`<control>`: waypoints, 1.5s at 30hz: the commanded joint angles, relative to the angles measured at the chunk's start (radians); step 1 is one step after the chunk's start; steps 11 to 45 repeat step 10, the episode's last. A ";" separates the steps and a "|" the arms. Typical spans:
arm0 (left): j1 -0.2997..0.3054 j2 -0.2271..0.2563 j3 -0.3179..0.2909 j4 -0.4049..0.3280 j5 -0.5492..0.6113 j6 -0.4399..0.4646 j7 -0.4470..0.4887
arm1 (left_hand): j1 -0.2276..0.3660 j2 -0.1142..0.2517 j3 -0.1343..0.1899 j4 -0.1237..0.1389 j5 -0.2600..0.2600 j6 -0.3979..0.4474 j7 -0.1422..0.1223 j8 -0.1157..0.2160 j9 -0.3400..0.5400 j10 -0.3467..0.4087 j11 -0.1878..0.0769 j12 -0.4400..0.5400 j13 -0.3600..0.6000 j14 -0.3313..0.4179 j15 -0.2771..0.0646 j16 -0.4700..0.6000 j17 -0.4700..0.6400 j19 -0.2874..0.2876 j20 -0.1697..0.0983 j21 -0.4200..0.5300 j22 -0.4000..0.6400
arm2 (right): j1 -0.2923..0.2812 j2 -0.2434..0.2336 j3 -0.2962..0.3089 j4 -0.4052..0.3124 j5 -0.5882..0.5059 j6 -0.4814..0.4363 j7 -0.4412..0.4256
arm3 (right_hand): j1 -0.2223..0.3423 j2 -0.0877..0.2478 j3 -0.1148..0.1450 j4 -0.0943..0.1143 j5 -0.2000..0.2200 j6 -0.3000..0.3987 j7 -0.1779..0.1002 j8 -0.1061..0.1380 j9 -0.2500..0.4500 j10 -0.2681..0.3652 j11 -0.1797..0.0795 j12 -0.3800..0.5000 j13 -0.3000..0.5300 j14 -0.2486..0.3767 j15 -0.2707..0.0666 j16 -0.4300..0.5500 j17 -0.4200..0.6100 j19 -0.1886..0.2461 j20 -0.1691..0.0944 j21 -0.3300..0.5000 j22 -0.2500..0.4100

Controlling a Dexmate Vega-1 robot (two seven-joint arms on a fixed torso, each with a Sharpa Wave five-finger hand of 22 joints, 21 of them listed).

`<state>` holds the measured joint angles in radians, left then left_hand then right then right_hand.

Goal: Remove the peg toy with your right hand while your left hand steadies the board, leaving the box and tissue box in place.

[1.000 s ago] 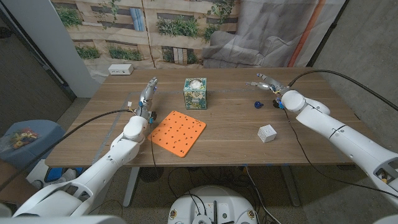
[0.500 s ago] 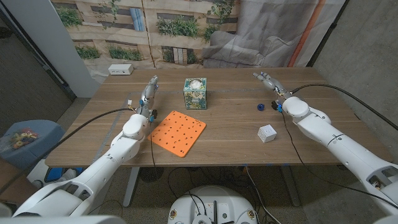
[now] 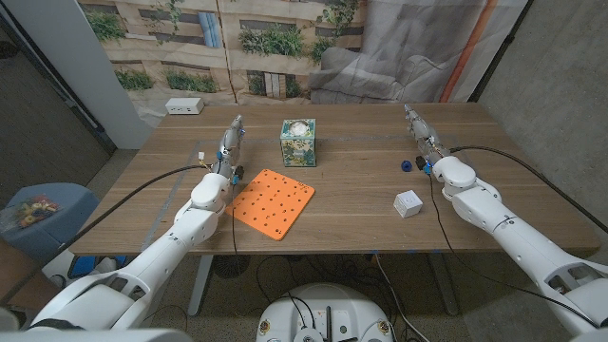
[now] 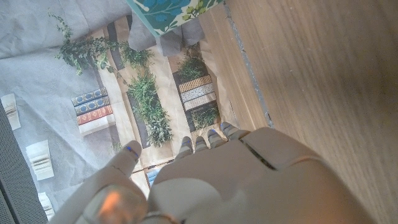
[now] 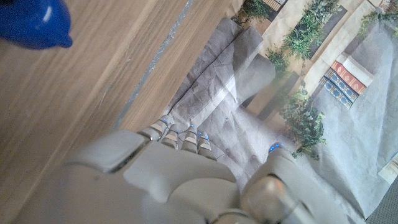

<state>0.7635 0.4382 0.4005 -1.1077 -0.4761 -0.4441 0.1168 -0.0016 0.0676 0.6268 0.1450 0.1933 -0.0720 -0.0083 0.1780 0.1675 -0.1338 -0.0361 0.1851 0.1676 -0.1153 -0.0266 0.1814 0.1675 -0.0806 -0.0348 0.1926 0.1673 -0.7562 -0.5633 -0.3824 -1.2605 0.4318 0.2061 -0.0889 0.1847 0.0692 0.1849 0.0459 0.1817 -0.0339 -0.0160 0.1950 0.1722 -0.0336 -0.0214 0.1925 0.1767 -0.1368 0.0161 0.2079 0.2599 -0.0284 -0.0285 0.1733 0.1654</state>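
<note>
The orange peg board (image 3: 273, 202) lies flat on the table's left half. My left hand (image 3: 231, 142) stands just beyond the board's far left corner, fingers stretched out and holding nothing; it does not touch the board. The blue peg toy (image 3: 407, 165) lies on the wood at the right, just left of my right wrist, and appears in the right wrist view too (image 5: 31, 22). My right hand (image 3: 418, 128) reaches past it with straight fingers, empty. The left wrist view has the hand's back (image 4: 205, 180) over the table.
The patterned tissue box (image 3: 297, 142) stands behind the board, its corner in the left wrist view (image 4: 168, 12). A small white box (image 3: 408, 203) sits near the right front. A white power strip (image 3: 183, 105) lies at the far left corner. Cables trail from both arms.
My right hand has swung to the right and its fingers have stayed open. The blue peg toy lies slightly further right on the table. The left hand and the board have barely moved.
</note>
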 commanded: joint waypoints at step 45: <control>-0.114 -0.136 0.016 0.319 -0.058 -0.141 -0.114 | 0.007 0.067 -0.003 0.001 0.010 0.042 -0.005 0.012 0.000 0.038 -0.006 0.011 0.001 0.032 -0.008 0.004 -0.001 0.038 -0.068 0.012 0.002 | 0.023 0.143 0.025 0.198 0.160 0.196 0.065 | -0.028 0.015 0.005 0.010 0.008 -0.005 0.012 -0.007 0.001 0.014 0.005 0.001 0.000 0.011 -0.005 0.005 -0.007 0.029 -0.013 0.022 0.003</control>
